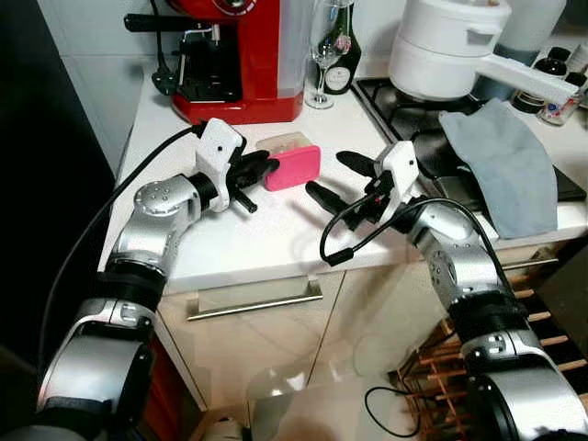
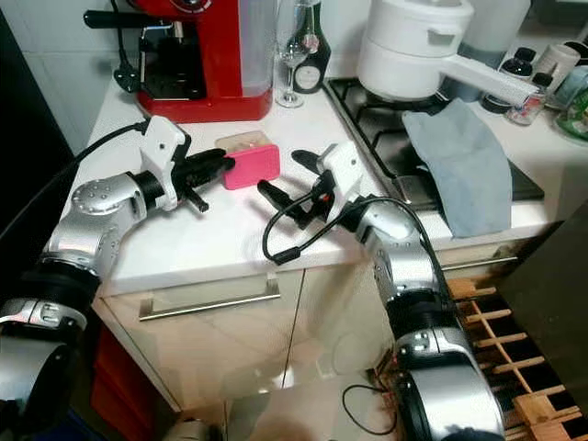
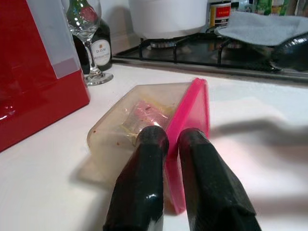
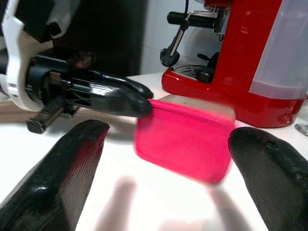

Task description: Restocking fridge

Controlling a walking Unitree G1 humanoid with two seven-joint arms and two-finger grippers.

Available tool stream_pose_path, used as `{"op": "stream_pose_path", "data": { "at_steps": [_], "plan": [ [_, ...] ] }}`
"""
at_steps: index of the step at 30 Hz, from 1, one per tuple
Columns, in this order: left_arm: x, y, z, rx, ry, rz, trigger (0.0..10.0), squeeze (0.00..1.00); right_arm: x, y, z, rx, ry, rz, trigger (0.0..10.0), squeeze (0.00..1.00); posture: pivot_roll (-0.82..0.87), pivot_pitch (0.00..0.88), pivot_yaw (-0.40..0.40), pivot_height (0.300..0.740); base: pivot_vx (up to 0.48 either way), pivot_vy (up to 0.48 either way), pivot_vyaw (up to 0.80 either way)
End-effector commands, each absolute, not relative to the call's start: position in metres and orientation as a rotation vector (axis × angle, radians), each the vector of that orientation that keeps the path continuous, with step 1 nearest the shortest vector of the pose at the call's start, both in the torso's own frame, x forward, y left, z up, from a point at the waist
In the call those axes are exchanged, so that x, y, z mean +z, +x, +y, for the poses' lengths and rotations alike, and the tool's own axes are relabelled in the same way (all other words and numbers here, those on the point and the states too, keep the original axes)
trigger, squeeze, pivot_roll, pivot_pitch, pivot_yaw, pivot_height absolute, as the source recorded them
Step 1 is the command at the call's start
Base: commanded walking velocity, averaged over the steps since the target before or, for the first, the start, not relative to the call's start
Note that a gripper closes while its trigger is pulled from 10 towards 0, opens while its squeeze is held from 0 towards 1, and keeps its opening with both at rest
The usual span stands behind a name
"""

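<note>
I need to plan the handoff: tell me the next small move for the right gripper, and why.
Probably ease the right gripper forward to close on the pink-lidded container. The container lies on its side on the counter, its lid edge pinched by the left gripper, while the right gripper is open, facing the lid with a gap.

You are looking at a home kitchen. A white worktop [image 1: 276, 230] carries a red coffee machine [image 1: 239, 55] at its back left corner, with a wine glass [image 1: 323, 55] and a dark bottle [image 1: 342, 50] beside it. At the right end a gas hob [image 1: 413, 115] holds a white pot [image 1: 450, 46] and a grey cloth [image 1: 505, 165]. Below the front edge are cupboard doors and a drawer handle [image 1: 255, 301].
</note>
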State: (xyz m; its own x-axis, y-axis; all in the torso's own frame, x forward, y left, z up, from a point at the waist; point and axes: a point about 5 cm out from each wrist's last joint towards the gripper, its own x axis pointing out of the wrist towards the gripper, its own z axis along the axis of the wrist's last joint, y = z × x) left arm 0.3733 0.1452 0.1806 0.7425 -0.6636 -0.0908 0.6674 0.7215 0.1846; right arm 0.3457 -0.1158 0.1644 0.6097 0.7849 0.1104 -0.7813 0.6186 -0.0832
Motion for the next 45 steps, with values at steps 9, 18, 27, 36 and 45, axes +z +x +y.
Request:
{"op": "stream_pose_path", "data": {
  "at_steps": [9,18,27,36,45],
  "plan": [
    [0.183,0.374,0.138,-0.738,0.084,0.014,0.0,0.00,0.165,0.334,-0.115,0.858,0.034,-0.141,10.0,0.00,0.01,0.000,-0.035,0.740,0.000,0.000,0.00],
    [0.225,0.373,0.135,-0.723,-0.093,-0.175,0.0,0.00,0.172,0.334,-0.116,0.733,0.075,-0.203,10.0,0.00,0.01,0.000,-0.037,0.740,0.000,0.000,0.00],
    [0.268,0.363,0.137,-0.702,-0.226,-0.327,0.0,0.00,0.172,0.333,-0.118,0.656,0.069,-0.224,10.0,0.00,0.02,0.000,-0.041,0.740,0.000,0.000,0.00],
    [0.257,0.352,0.143,-0.476,-0.122,-0.379,0.0,0.00,0.209,0.329,-0.146,0.244,-0.047,-0.497,10.0,0.00,0.02,0.000,-0.039,0.740,0.000,0.000,0.00],
    [0.259,0.347,0.126,-0.386,-0.080,-0.438,3.0,0.00,0.211,0.324,-0.140,0.156,-0.102,-0.561,10.0,0.00,0.01,0.000,-0.040,0.740,0.000,0.000,0.00]
  ]
}}
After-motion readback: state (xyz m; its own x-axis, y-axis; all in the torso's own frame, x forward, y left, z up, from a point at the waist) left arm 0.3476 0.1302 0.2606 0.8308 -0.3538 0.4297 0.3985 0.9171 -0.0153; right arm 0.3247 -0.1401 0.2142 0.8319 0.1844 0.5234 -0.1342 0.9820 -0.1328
